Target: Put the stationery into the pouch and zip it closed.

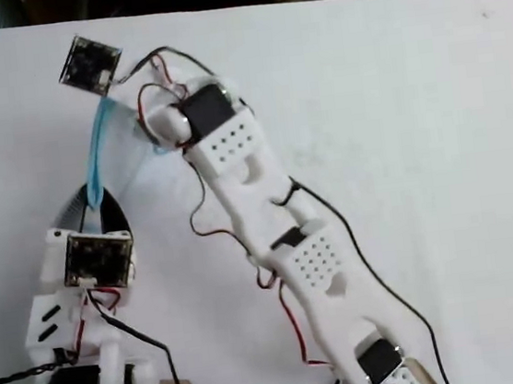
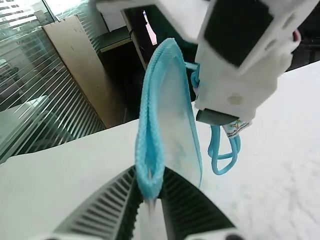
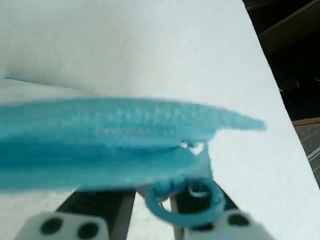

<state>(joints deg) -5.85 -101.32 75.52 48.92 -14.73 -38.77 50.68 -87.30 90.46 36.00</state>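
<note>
The table [image 1: 435, 134] shows no loose stationery near me, so I judge the filling done, though I cannot see through the pouch [image 1: 100, 163] well enough to be sure. The pouch hangs stretched between my two arms, lifted off the table and standing on edge. My left gripper [image 2: 150, 200] is clamped tight on one end of its woven blue edge. My right gripper [image 3: 152, 192] is pinched at the far end, by the zip; whether the fingers bite the pull or the fabric beside it, I cannot tell. The slider [image 3: 196, 148] sits close to that end, and the teeth along the edge look still apart. I take the zipping as only just begun, with the long pull toward my left gripper left. The cord [image 2: 215, 157] dangles in a loop below my right gripper.
</note>
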